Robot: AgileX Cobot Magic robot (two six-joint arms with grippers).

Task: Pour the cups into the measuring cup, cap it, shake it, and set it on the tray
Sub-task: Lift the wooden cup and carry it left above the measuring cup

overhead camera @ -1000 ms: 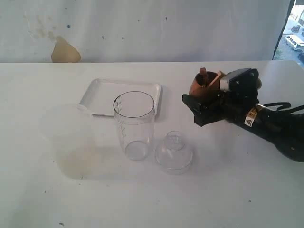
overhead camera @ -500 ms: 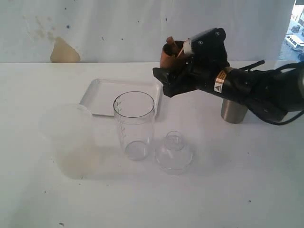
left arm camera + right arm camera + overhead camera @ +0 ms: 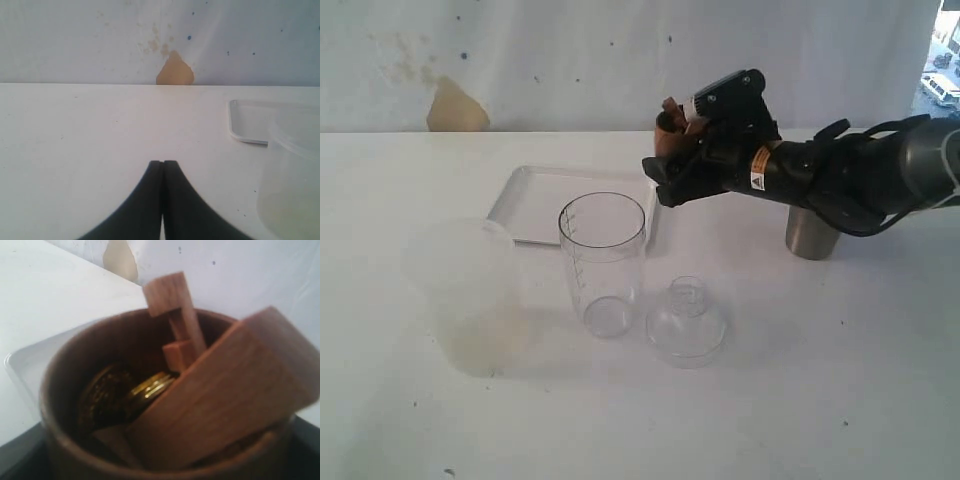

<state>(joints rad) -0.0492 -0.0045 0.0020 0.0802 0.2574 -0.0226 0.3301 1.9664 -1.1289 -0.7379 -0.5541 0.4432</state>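
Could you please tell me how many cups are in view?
4: the frosted plastic cup at the left, the clear measuring cup in the middle, the wooden cup held up by the right gripper, and the steel tumbler standing at the right.

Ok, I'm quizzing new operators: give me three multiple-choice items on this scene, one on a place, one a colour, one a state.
1. The clear lid is: A capping the measuring cup; B on the table beside it; C in the right gripper.
2. The cup in that gripper is: A brown; B silver; C frosted white.
3. The left gripper is: A wide open; B shut, empty; C gripping a cup.
Answers: B, it rests on the table; A, wood grain shows; B, its fingers meet.
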